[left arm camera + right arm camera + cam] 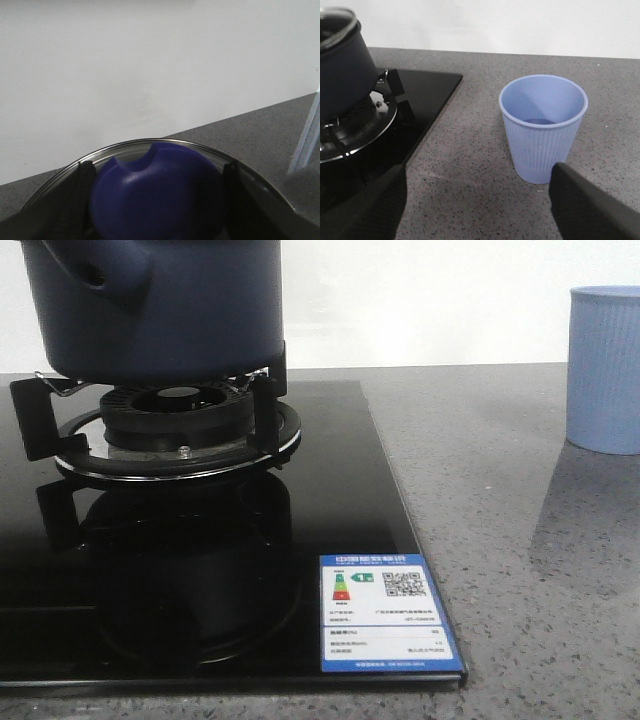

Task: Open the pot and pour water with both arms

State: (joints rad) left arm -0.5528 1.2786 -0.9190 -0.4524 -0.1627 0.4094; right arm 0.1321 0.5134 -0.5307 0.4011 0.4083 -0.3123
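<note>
Front cam low, close to pot [150, 310]; right wrist cam higher, shares pot, cup [542, 127].

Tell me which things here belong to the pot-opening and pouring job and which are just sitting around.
For the job:
pot
lid knob
glass lid
blue cup
left gripper
right gripper

Just there:
burner
black cooktop
energy sticker
counter

The pot [160, 305] sits on the burner [175, 425] at left; the cup [605, 370] stands apparently further back, right.
</note>
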